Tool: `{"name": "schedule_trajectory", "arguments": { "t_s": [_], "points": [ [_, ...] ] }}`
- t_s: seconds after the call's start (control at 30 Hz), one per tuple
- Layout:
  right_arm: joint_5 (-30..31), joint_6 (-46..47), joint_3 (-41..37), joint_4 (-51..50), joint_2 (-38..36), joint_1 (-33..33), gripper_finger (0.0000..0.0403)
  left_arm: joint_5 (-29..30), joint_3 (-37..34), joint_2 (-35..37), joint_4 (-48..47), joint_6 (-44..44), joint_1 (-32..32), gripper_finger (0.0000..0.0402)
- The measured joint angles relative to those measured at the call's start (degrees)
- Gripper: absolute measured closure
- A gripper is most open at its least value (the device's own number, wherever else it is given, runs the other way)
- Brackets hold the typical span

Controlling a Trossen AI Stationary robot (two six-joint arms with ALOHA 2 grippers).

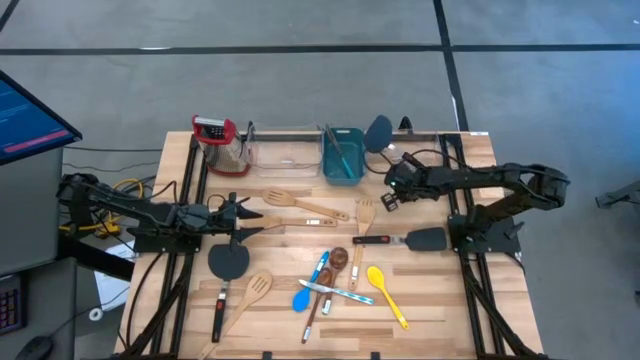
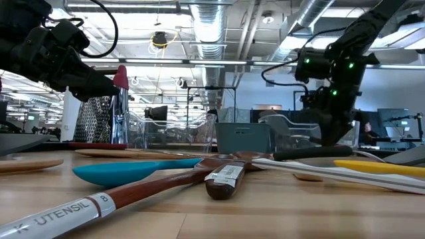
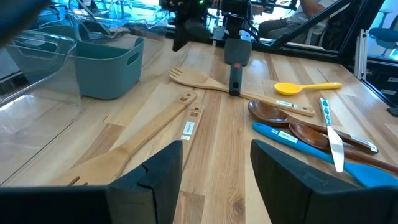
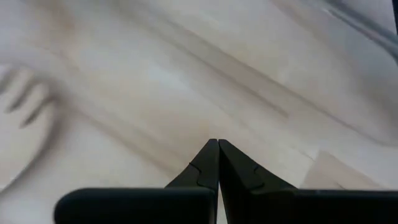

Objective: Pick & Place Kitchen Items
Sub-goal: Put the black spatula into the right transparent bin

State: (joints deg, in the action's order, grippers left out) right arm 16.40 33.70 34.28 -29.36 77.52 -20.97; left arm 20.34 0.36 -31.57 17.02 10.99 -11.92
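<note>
Kitchen items lie flat on the wooden table (image 1: 430,300): pale wooden spatulas (image 1: 300,203), a wooden slotted fork (image 1: 365,215), a red-handled black spatula (image 1: 405,240), another black spatula (image 1: 228,263), a slotted wooden spatula (image 1: 252,293), a blue spoon (image 1: 305,290), brown spoons (image 1: 335,262) and a yellow spoon (image 1: 385,290). My left gripper (image 1: 248,216) stands open at the table's left, level, pointing at the pile (image 3: 214,168). My right gripper (image 1: 386,197) hangs shut above bare wood (image 4: 217,149) near the teal tub, holding nothing.
At the far edge stand a teal tub (image 1: 343,155) with a blue utensil inside, a clear bin (image 1: 285,150) and a red-topped grater (image 1: 215,140). A dark round utensil head (image 1: 378,130) shows beside the tub. A monitor (image 1: 30,115) stands beyond the table's left.
</note>
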Motion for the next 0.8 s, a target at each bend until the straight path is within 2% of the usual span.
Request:
{"name": "schedule_trajectory", "arguments": {
  "t_s": [0.27,0.43,0.6,0.8],
  "points": [
    [-3.41,-4.94,0.04,3.86,-13.24,5.85,0.0403,2.67,0.00,0.02,0.02,-0.52,0.00,0.0224],
    [-4.58,-7.27,0.04,10.50,-19.44,10.55,0.0403,2.73,0.02,0.02,0.02,-0.49,0.00,0.0224],
    [-4.57,-11.85,0.04,18.46,-21.12,15.20,0.0403,2.74,0.00,0.02,0.28,-0.45,0.00,0.0224],
    [-4.48,-16.58,0.04,23.14,-19.74,19.78,0.0403,2.74,0.01,0.02,1.00,0.77,0.00,0.0224]
  ]
}}
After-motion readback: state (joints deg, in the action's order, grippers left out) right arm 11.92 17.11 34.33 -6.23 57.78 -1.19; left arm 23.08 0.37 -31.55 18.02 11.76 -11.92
